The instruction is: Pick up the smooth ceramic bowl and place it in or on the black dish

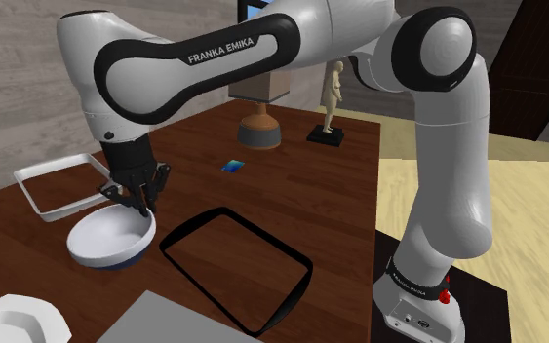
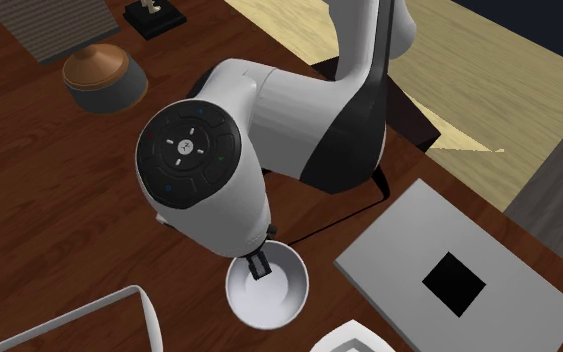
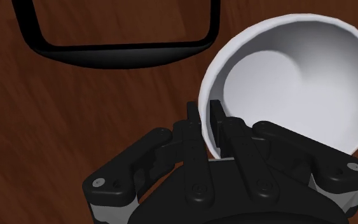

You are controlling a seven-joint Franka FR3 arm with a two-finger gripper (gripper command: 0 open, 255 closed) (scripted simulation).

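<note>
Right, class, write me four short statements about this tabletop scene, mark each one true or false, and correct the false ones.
1. The claw clasps the white bowl by its rim. True.
2. The white bowl sits inside the black dish. False: it is outside the dish, beside it over the wooden table.
3. A small blue object lies in the black dish. False: it lies on the table, apart from the dish.
4. A figurine stands upright on a dark base on the table. True.
</note>
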